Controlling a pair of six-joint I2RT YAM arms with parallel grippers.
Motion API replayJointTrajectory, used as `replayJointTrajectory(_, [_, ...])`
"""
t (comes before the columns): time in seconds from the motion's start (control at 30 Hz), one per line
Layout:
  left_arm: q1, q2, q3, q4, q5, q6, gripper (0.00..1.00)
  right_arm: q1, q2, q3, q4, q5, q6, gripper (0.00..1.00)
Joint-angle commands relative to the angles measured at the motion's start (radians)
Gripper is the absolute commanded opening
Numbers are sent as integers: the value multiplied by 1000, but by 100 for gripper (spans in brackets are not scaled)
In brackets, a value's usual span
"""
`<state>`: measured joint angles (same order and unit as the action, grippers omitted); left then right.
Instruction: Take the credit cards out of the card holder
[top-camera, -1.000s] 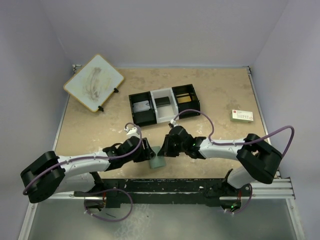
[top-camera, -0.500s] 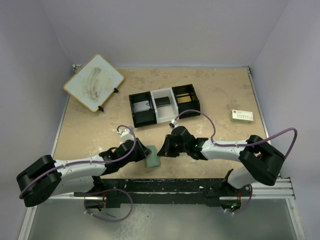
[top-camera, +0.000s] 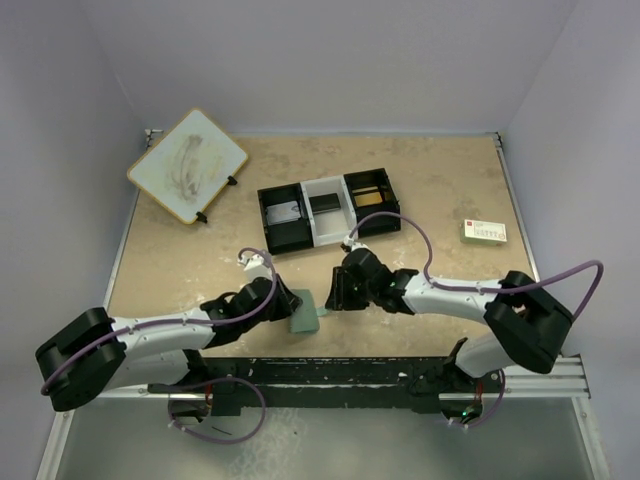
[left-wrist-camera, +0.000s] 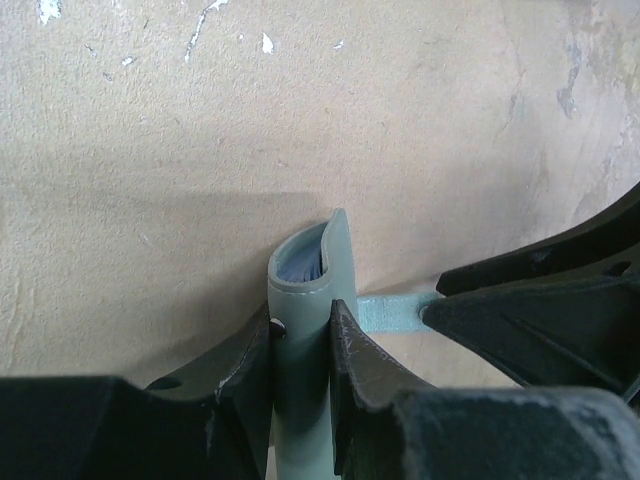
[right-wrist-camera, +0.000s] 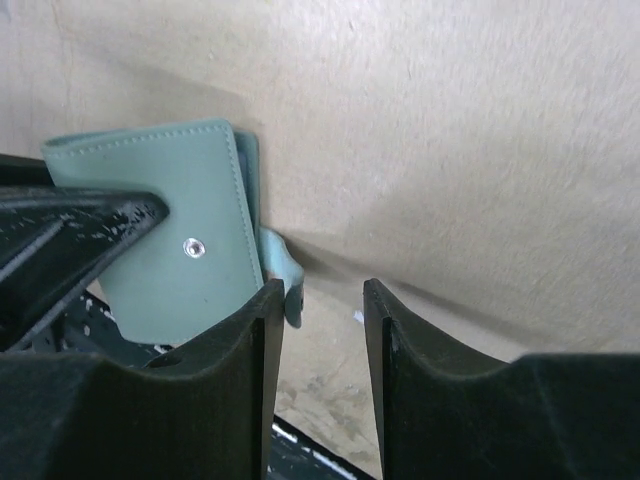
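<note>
Right gripper (right-wrist-camera: 322, 310) has released, jaws apart; left gripper (left-wrist-camera: 300, 328) clamps the flat grey-green folding card holder (right-wrist-camera: 170, 230). Advise regripping its flap squarely.

Between the matt black plastic left fingers (left-wrist-camera: 355, 370), the small grey-green folding card holder (left-wrist-camera: 300, 320) looks smooth and matt, perhaps faux leather; its round stud (right-wrist-camera: 192, 248) glints metallic. Beyond them, the beige tabletop (left-wrist-camera: 300, 120) is dull, scuffed.

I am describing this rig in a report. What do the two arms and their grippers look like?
The left arm and right arm have white link shells, black joints and bulky black shoulder housings. A thin lilac cable loops loosely along each. The left gripper and right gripper have black, wedge-shaped fingers, scuffed pale at the edges.
</note>
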<state>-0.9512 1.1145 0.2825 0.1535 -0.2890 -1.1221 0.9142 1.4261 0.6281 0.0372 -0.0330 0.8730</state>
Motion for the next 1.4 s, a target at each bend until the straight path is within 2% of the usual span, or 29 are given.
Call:
replayJointTrajectory(0.0, [-1, 31, 2, -94, 5, 82, 21, 1, 32, 87, -36, 48, -87, 41])
replayJointTrajectory(0.17, [-1, 31, 28, -136, -9, 94, 21, 4, 73, 123, -56, 57, -92, 40])
replayJointTrajectory(0.33, [-1, 48, 46, -143, -15, 99, 21, 13, 114, 127, -31, 1, -107, 30])
replayJointTrajectory(0.6, [0, 56, 39, -146, -21, 86, 21, 21, 114, 75, -1, -29, -105, 28])
replayJointTrajectory(0.73, [-1, 48, 32, -152, -24, 81, 22, 21, 113, 62, 57, -85, -114, 18])
replayJointTrajectory(0.8, [-1, 41, 32, -160, -27, 82, 23, 20, 104, 53, 75, -78, -92, 3])
replayJointTrajectory(0.9, [-2, 13, 32, -200, -64, 71, 32, 21, 58, 59, 34, 4, -57, 0])
replayJointTrajectory(1.0, [-3, -41, 35, -240, -93, 68, 50, 21, -20, 71, -37, 103, -37, 0])
replayJointTrajectory(1.13, [-3, -144, 45, -293, -146, 65, 68, 21, -140, 28, -49, 90, -26, 0])
replayJointTrajectory(1.2, [-4, -197, 51, -337, -204, 35, 74, 21, -189, -5, -23, 50, -21, 0])
replayJointTrajectory(1.37, [-4, -328, 48, -373, -266, 6, 75, 21, -234, -17, 45, -43, -26, 0])
